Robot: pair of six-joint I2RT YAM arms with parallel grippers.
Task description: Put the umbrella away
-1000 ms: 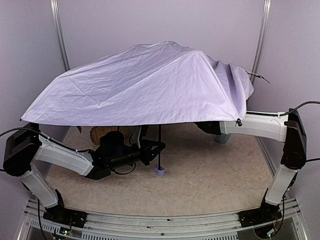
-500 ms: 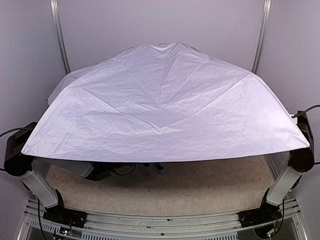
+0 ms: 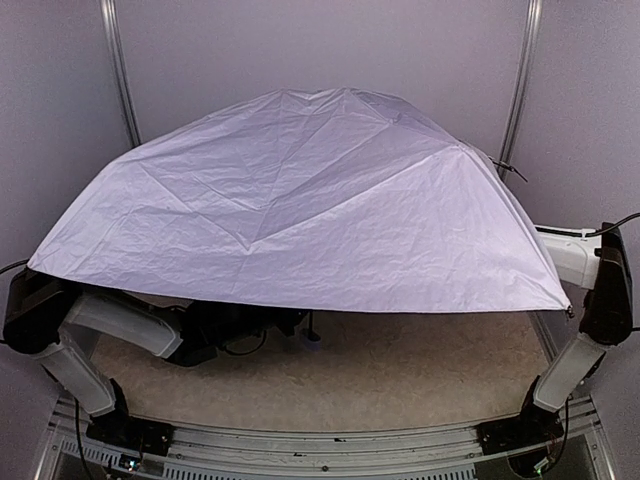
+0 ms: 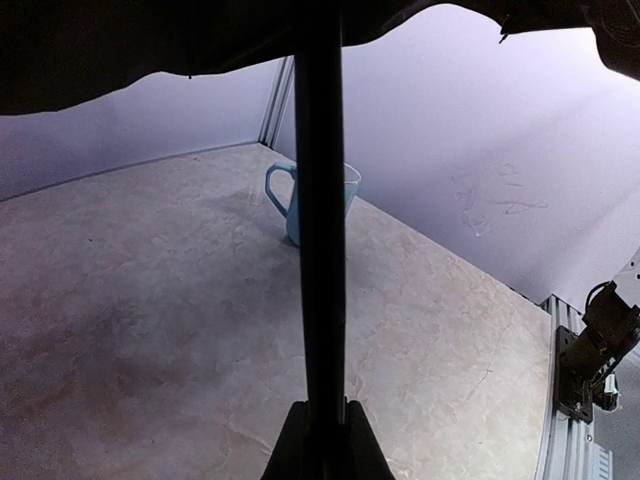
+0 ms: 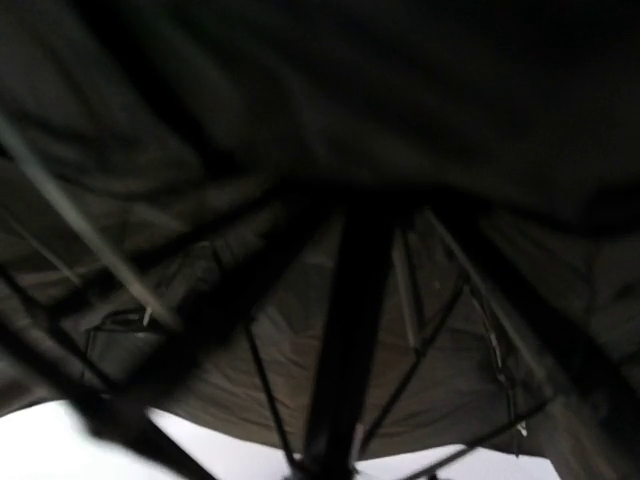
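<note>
The left claw (image 4: pixel 322 415) clamps the thin black shaft of the crinkled lavender-white fabric umbrella (image 3: pixel 300 200), its open dome spanning the mottled beige desk (image 3: pixel 420 370) and hiding the right claw, state untellable.

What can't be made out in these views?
Top view: the umbrella canopy hides the right gripper, part of the left gripper and much of the table.
Right wrist view: dark and blurred under the canopy; its fingers don't show, so open or shut is unknown.
Left wrist view: the shaft covers the middle of the blue cup.
</note>
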